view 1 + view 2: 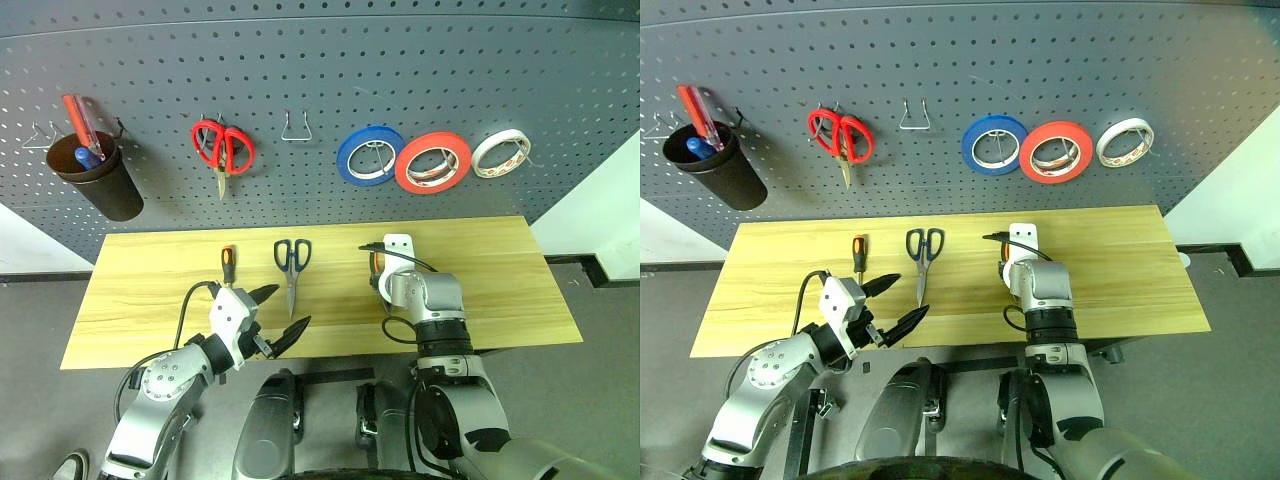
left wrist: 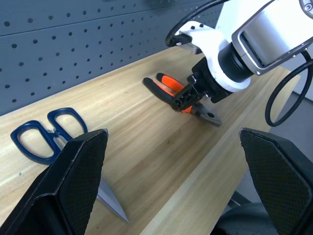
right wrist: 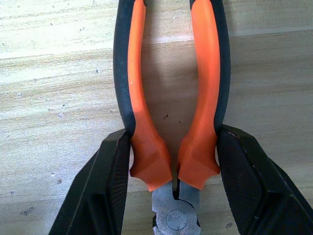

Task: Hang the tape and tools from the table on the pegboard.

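Black rubber fingers (image 3: 115, 181) of the right gripper (image 3: 173, 181) press against both orange-and-black handles of the pliers (image 3: 168, 98), one finger on each outer side, near the steel pivot. The jaws are closed on the pliers, which lie flat on the table (image 1: 480, 270). In the left wrist view the same grip is seen from the side, with the handles pointing toward the pegboard (image 1: 320, 80).

The left gripper (image 1: 280, 315) hangs over the near edge of the table with its two fingers spread wide apart and nothing between them.

Three tools are on the table: one pair of pliers, one pair of scissors (image 1: 292, 265) with dark blue handles, and one screwdriver (image 1: 227, 266) with an orange-and-black handle. The scissors lie between the screwdriver and the pliers, blades pointing toward the near edge.

Three rolls of tape hang on the pegboard in a row: one blue roll (image 1: 369, 155), one red tape (image 1: 432, 161) touching it, and one thin white roll (image 1: 501, 153). Also on the pegboard: one pair of red-handled scissors (image 1: 224, 148), one bare metal hook (image 1: 295, 128), and one dark cup (image 1: 98, 175) holding pens.
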Motion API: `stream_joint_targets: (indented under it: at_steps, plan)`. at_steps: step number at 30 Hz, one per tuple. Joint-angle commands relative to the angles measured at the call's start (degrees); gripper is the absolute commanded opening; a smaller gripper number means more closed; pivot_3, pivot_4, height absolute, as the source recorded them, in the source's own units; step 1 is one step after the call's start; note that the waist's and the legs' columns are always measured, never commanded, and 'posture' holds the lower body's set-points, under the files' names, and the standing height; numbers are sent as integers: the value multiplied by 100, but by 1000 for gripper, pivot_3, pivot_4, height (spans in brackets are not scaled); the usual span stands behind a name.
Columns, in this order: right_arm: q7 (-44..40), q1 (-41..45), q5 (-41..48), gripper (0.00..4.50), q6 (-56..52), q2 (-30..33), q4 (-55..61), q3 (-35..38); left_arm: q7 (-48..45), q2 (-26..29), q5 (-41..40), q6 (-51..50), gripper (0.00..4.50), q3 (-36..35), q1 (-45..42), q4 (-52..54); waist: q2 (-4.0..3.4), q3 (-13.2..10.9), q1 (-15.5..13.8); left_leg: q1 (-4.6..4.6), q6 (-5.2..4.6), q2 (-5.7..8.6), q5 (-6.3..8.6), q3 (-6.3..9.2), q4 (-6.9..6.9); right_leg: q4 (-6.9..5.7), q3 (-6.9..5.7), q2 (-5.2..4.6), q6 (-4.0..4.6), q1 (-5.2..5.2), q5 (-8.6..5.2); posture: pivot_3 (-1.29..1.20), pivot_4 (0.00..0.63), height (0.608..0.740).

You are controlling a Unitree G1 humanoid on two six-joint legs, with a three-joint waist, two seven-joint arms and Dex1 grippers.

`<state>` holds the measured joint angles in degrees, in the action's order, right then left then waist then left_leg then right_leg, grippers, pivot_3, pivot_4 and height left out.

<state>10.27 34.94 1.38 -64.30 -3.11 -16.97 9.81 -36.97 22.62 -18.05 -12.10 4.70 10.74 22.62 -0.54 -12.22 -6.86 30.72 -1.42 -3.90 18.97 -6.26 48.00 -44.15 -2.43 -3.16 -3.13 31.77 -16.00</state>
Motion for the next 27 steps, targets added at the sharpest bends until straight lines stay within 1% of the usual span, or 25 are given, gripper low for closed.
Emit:
stream_joint_targets:
  at_steps: [1,7,11,19,23,27]
  plan:
    - [-30,-24,23,2275,24,40,76,-10,13,31,-37,82,4500,-95,-4,111,0,0,0,1,0,0,0,0,0,0,0,0,0,0,0,334,228,657]
    - [-213,-132,22,2275,145,72,341,-203,-1,20,-74,93,4500,-129,-79,65,1,1,-1,17,0,1,0,0,0,0,0,1,0,14,0,338,220,657]
    - [-449,-303,72,2275,26,149,905,-378,-12,0,-121,130,4500,-200,-149,38,2,1,-13,58,0,3,-3,0,1,-1,0,5,0,51,1,338,212,657]
    - [-773,-636,179,2275,-778,323,2336,-509,-120,-41,-291,248,4500,-381,-358,-110,3,2,-21,68,2,6,-4,-4,0,0,0,4,-11,56,-4,329,195,657]
    - [-934,-732,249,2275,-1127,476,2868,-521,-265,-77,-497,304,4500,-459,-466,-199,5,3,-29,68,3,6,-5,-5,0,0,-2,4,-11,55,-4,321,184,657]
    - [-1147,-770,370,2275,-1333,652,3305,-533,-407,-74,-493,448,4500,-440,-562,-377,8,6,-25,67,5,11,-6,-11,0,0,-2,4,-11,54,-2,312,171,657]
